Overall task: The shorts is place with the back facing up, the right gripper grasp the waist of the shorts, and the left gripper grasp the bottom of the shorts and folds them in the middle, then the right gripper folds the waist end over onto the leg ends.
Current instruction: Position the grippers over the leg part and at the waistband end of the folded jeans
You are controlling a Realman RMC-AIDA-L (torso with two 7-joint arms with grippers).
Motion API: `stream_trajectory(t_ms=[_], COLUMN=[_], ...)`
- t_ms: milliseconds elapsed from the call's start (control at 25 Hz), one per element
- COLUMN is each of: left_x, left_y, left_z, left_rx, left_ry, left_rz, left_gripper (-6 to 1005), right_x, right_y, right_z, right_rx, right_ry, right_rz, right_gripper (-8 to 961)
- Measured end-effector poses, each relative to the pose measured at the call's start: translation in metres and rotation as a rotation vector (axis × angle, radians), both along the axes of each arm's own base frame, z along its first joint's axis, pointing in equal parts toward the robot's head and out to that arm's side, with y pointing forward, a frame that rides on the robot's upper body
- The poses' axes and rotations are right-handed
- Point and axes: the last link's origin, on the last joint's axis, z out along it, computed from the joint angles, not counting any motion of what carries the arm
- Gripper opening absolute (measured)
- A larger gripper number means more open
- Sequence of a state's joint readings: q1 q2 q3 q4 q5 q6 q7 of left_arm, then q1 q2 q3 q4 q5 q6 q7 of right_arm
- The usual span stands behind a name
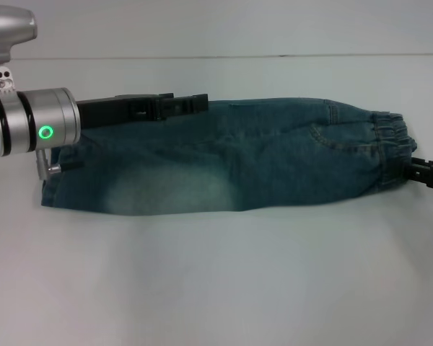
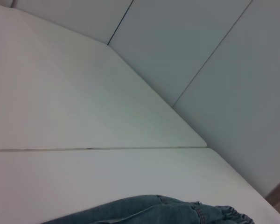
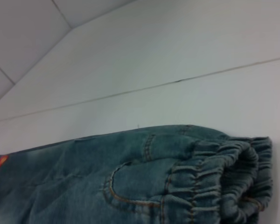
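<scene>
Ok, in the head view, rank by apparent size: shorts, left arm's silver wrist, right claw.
1. Shorts, by far the largest.
2. Silver wrist, though nearness to the camera inflates it.
3. Right claw, mostly out of view.

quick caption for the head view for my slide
Blue denim shorts folded lengthwise on the white table, left claw over the far edge, right claw at the elastic waistband.

A white table [image 1: 216,281] fills the scene, a thin seam [image 1: 202,57] running across its far part. Behind it stands a pale wall [image 2: 214,56] of panels with dark joints.
</scene>
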State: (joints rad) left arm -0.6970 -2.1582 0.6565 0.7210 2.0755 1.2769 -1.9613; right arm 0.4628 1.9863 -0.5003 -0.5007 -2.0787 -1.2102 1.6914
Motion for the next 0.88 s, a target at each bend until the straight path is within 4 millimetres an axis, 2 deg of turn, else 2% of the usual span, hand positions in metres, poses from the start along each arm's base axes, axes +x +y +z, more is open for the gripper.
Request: stream_trajectory(t_ms=[240,360,560,800,880], left_x=[0.0002,0.0000,0.0013,0.0023,0.0029], left_y=[-0.0004,-0.0005,0.0002,0.0013,0.0020], left_z=[-0.0002,-0.0003,-0.0005,-0.0003,0.0001], left_rx=[-0.003,-0.003,-0.003,0.000,0.003], left_ry=[-0.001,-0.002,-0.002,0.000,-0.003], left_rz=[-0.001,0.000,-0.003,-0.004,-0.004], left_gripper=[920,920,920,920,920], right_x=[-0.0025,-0.0056,-0.0102,-0.0083,-0.0072], right_y=[0.0036,0.0061,0.0091,0.0081,0.0069], right_z=[0.0014,0.0004,-0.0026,0.0003,0.0004], right_rx=[-0.002,-0.010,-0.031,-0.023,-0.021], right_ry=[-0.005,-0.010,-0.015,0.003,0.008], right_rz=[0.010,0.023,0.036,0.013,0.005], right_gripper=[687,615,616,516,516])
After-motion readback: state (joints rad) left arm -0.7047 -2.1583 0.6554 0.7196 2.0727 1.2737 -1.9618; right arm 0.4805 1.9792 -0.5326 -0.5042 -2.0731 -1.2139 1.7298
